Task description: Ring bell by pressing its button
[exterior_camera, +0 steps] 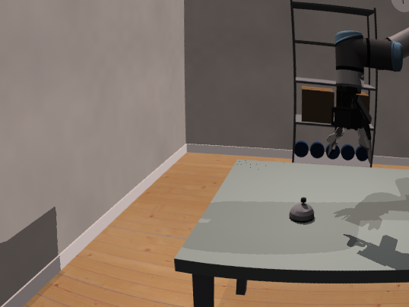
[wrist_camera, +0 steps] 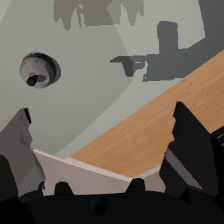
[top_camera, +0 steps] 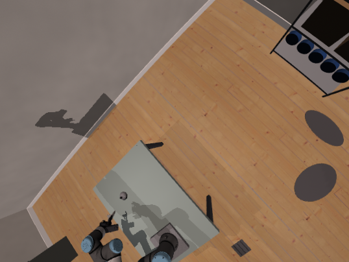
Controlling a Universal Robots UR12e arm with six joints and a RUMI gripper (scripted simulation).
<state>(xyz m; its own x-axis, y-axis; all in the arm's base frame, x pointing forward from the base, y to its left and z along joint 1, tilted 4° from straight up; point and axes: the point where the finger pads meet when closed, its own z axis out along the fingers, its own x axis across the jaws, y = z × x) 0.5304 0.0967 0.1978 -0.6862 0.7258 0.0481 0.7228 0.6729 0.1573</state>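
Note:
A small grey dome bell [exterior_camera: 302,213] with a black button [exterior_camera: 302,200] on top stands on the grey table [exterior_camera: 304,216]. It also shows in the top view [top_camera: 123,195] and at the upper left of the wrist view [wrist_camera: 38,70]. My gripper [exterior_camera: 348,140] is open and empty. It hangs high above the table, to the right of the bell and well apart from it. In the top view the gripper [top_camera: 117,216] is near the table's edge, below the bell. In the wrist view both fingers frame the table edge and the floor.
A metal shelf unit [exterior_camera: 334,87] with boxes and dark blue round things stands by the back wall. The arm's base [top_camera: 168,243] sits on the table's near corner. Two dark round mats [top_camera: 319,155] lie on the wooden floor.

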